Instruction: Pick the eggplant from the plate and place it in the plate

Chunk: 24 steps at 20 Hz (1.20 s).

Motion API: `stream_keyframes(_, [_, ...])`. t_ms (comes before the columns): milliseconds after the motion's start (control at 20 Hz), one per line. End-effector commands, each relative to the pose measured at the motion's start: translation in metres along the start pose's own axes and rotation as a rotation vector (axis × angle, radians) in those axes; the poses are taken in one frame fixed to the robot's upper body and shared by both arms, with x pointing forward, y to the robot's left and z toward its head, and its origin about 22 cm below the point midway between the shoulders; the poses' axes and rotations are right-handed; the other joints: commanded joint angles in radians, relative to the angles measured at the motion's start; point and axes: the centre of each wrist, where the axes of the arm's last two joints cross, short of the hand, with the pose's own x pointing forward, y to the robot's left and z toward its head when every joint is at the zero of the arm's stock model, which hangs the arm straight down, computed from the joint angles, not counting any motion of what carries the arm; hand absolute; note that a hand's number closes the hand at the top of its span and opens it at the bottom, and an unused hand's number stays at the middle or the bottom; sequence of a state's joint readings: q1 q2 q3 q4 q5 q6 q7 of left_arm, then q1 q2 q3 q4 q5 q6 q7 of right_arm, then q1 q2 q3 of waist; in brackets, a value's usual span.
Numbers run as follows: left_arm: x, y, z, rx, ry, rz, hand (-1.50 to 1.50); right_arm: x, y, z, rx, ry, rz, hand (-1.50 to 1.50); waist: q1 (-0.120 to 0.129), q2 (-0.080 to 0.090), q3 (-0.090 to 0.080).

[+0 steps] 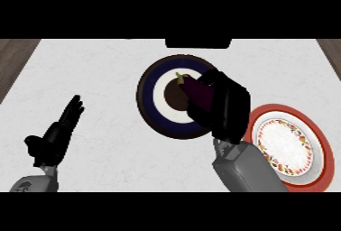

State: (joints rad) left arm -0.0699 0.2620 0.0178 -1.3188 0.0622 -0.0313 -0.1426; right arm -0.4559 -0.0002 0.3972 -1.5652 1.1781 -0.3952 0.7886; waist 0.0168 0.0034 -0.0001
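Eggplant (194,89) sits in the right hand (223,110), fingers curled round it, over the dark blue plate (148,97); red-rimmed plate (318,149) just beside. Left hand (57,133) rests open.

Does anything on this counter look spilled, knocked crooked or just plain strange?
Nothing stands out. The eggplant is over the dark blue plate with the right robot hand curled round it. The red-rimmed plate lies flat beside it. The left robot hand rests open at the view's left.
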Motion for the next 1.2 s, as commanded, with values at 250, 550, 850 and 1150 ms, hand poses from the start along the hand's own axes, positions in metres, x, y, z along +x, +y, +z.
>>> stream_keyframes(250, [0.006, -0.008, -0.007, -0.010, -0.003, 0.002, 0.00, 0.003, 0.044, -0.035, -0.084, 0.169, -0.195, -1.50, 0.008, 0.003, 0.001])
stream_keyframes(550, [0.014, -0.008, -0.014, -0.004, -0.010, -0.001, 0.00, 0.007, 0.062, -0.059, -0.036, 0.259, -0.210, -1.50, 0.007, 0.003, 0.000])
stream_keyframes(850, [-0.002, 0.000, 0.000, 0.006, 0.019, 0.011, 0.00, 0.007, 0.044, -0.069, -0.207, 0.250, -0.439, -1.50, -0.001, 0.002, 0.001])
stream_keyframes(1150, [0.007, -0.005, -0.003, 0.015, 0.003, -0.016, 0.00, -0.027, 0.028, -0.025, -0.307, 0.304, -0.666, -1.50, -0.017, 0.000, 0.004])
